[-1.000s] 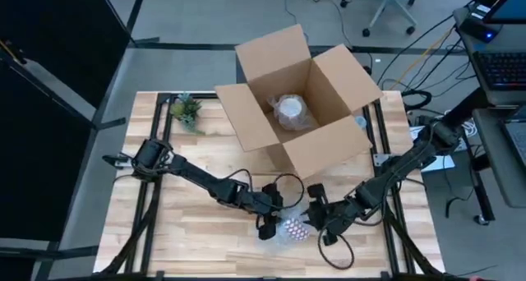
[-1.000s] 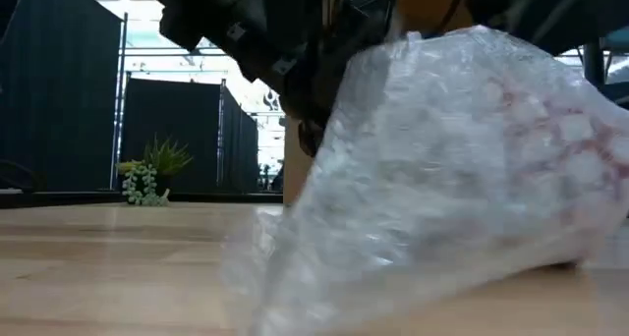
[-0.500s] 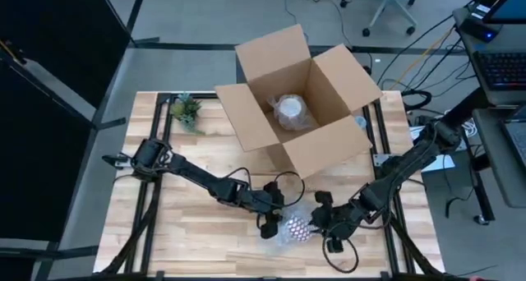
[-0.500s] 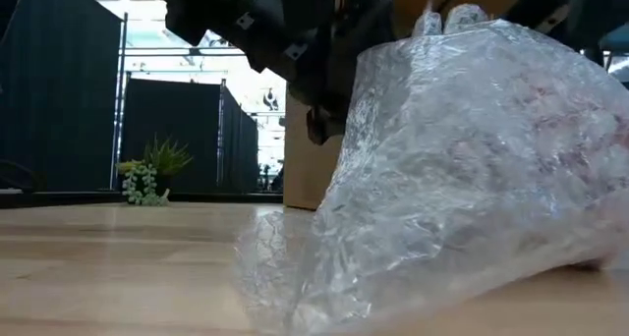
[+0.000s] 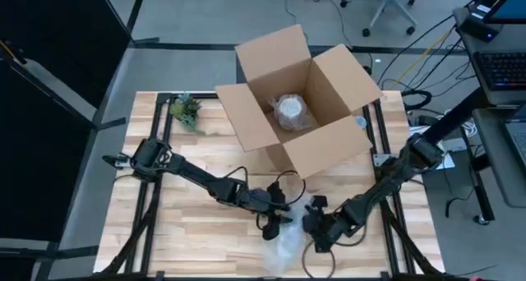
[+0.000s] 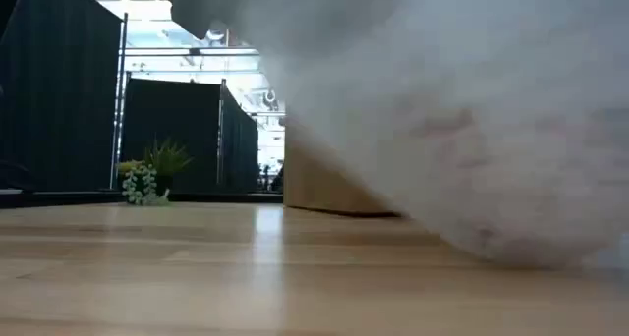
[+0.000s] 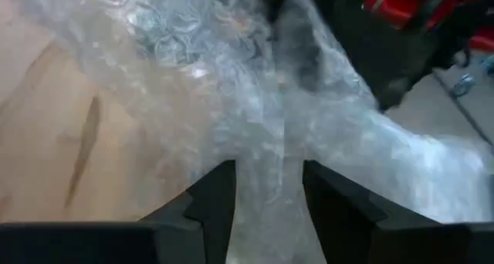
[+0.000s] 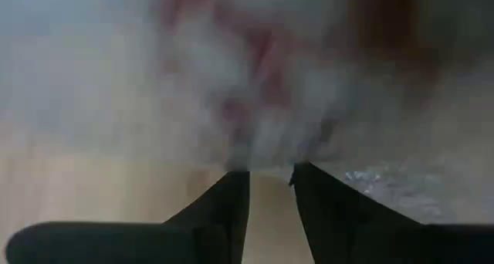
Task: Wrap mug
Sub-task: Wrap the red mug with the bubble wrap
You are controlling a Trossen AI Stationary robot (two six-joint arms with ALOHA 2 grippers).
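**Both grippers down on the bubble-wrapped mug at the near edge of the table**

From where I stand, the bubble wrap [image 5: 283, 241] lies at about six o'clock on the wooden table [image 5: 156, 232], close to its near edge, a crumpled clear bundle. The mug is somewhere inside; I only catch a reddish smear through the plastic in the right wrist view, too blurred to make out.

The left gripper [image 5: 275, 225] comes in from nine o'clock and sits on the bundle's upper left side. Its two dark fingers [image 7: 212, 202] are drawn close together with a strip of bubble wrap [image 7: 266, 179] pinched between them.

The right gripper [image 5: 315, 229] reaches in from three o'clock, touching the bundle's right side. Its fingers [image 8: 231, 194] stand close together, their tips against the wrap [image 8: 270, 102], though I cannot tell whether they actually clamp any of it.

At twelve o'clock stands an open cardboard box [image 5: 300, 108] with another wrapped bundle [image 5: 289, 111] inside. A small green plant [image 5: 186, 109] sits near ten o'clock.

In the low view the wrap [image 6: 472, 130] fills the upper right of the sight.
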